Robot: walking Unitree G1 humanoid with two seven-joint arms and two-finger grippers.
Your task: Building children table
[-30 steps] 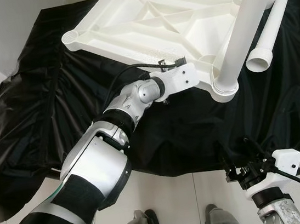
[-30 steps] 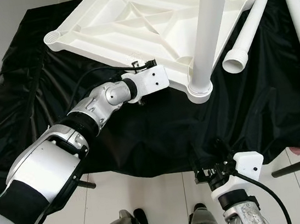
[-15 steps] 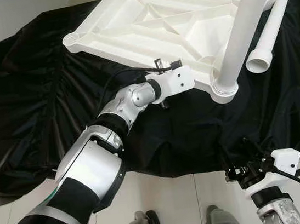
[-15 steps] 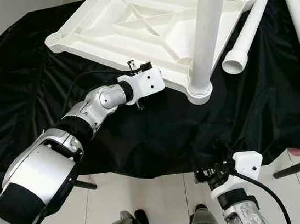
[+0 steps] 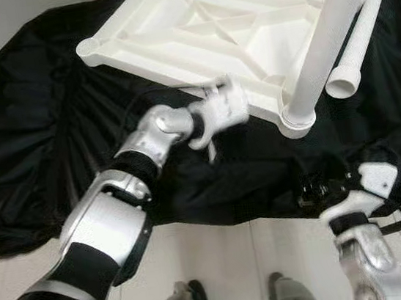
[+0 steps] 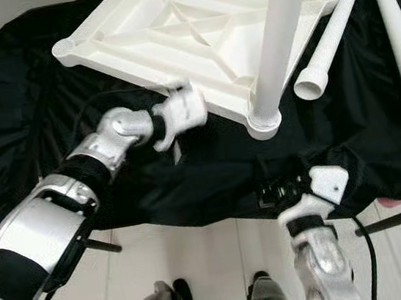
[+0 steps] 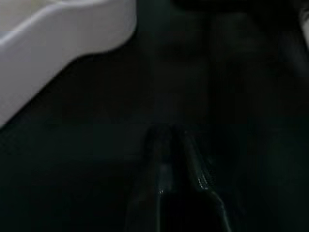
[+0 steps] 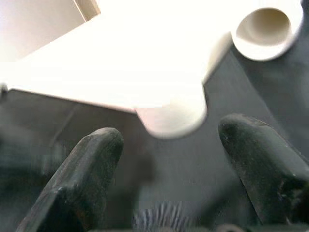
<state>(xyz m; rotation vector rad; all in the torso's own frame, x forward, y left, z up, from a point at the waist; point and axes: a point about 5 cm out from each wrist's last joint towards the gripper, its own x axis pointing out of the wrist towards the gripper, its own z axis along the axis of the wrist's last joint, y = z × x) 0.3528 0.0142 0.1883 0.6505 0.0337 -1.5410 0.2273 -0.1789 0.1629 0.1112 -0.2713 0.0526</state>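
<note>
The tabletop (image 5: 206, 27) is laid underside up on a black cloth (image 5: 43, 134), one fitted leg (image 5: 323, 41) rising from its near corner and cut off by the frame. Loose legs (image 6: 332, 25) lie alongside, long axes pointing away. The left gripper (image 7: 169, 145), blurred, is seen clenched beside the rim; the right gripper (image 8: 166, 140) is spread before the corner. Pale floor tiles (image 5: 223, 265) are seen below.

White ribbed tabletop (image 5: 206, 23) and white legs (image 6: 329, 29) lie on a glossy black cloth (image 5: 28, 135); silver arms, black fingers (image 8: 87, 169), pale tiled floor (image 6: 201, 268).
</note>
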